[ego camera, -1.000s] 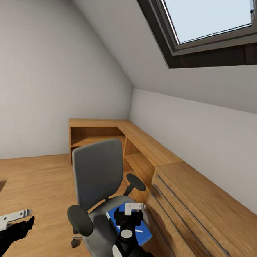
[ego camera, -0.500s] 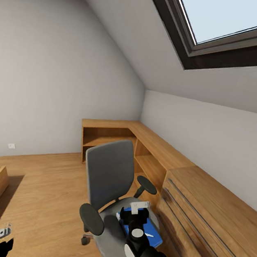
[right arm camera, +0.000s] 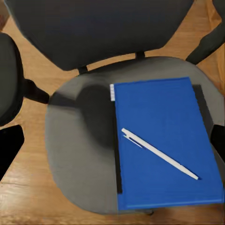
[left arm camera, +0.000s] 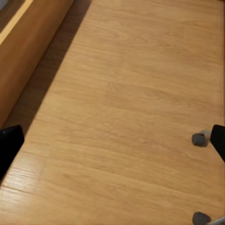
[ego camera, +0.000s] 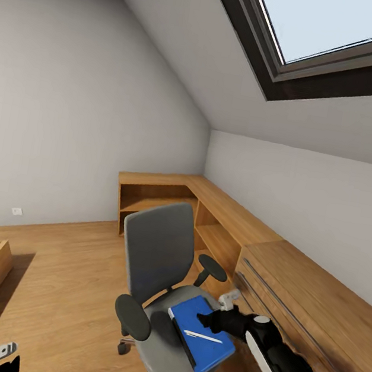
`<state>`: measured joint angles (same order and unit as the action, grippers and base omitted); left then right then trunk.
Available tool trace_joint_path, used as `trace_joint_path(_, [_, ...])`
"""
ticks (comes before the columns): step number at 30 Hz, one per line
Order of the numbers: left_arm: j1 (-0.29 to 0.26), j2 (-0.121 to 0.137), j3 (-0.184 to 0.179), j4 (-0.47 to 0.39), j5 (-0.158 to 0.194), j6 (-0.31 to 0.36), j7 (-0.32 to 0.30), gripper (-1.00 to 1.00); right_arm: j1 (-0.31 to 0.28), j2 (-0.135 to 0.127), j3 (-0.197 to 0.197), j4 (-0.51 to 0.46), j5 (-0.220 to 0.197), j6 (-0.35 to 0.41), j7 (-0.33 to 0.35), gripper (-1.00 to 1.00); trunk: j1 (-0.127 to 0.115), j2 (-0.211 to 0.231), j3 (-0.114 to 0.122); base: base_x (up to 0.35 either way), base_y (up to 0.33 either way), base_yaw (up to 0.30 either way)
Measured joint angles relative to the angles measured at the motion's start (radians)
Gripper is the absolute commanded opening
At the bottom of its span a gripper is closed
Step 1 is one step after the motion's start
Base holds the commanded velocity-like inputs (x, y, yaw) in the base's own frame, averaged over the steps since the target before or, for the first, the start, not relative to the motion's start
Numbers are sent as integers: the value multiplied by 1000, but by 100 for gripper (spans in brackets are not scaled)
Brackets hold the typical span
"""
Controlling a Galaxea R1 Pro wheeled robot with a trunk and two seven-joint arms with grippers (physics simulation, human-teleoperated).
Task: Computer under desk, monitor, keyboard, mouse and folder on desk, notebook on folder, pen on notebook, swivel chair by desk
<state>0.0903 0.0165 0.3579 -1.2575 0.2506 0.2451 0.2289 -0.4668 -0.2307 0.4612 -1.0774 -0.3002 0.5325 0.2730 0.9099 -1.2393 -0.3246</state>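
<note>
bring your right gripper (ego camera: 218,312), jaws spread and holding nothing, down square over the pen (right arm camera: 159,153) on the blue folder (right arm camera: 166,140), closing gently so it can't roll.

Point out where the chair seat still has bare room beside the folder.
On the swivel chair seat, the free patch is the grey strip between the folder's black spine edge and the near armrest. The folder, with the pen on it, crowds the rest, reaching past the seat's front edge.

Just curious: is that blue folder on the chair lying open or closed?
Closed: the folder lies flat on the chair, cover up, with the pen on it.
</note>
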Motion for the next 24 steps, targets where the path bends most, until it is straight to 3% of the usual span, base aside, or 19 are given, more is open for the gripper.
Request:
trace_joint_path(1, [0, 0, -1, 2, 0, -2, 0, 100, -4, -21, -10, 6, 44, 13, 91, 100, 0, 0, 0, 0, 0, 0])
trace_joint_path(2, [0, 0, -3, 11, 0, -4, 1, 100, -9, -42, -18, 38, 139, 12, 223, 100, 0, 0, 0, 0, 0, 0])
trace_joint_path(3, [0, 0, -3, 17, 0, -5, 1, 100, -10, -47, -15, 75, 187, -2, 263, 100, 0, 0, 0, 0, 0, 0])
trace_joint_path(4, [0, 0, -3, 20, 0, -5, 1, 100, -11, -48, -13, 97, 209, -11, 278, 100, 0, 0, 0, 0, 0, 0])
trace_joint_path(6, [0, -1, -4, 25, 0, -7, 1, 100, -12, -39, -1, 178, 303, -63, 309, 100, 0, 0, 0, 17, -15, 0])
trace_joint_path(9, [0, 0, -5, 35, 0, -8, 1, 100, -12, -27, 1, 210, 355, -101, 318, 100, 0, 0, 0, 112, -91, 0])
trace_joint_path(15, [0, 0, -5, 48, 0, -8, 1, 100, -13, -20, 5, 229, 383, -122, 323, 100, 0, 0, 0, 209, -155, 0])
trace_joint_path(24, [0, 1, -5, 52, 0, -9, 0, 100, -13, -3, 4, 236, 392, -127, 321, 100, 0, 0, 0, 168, -72, 0])
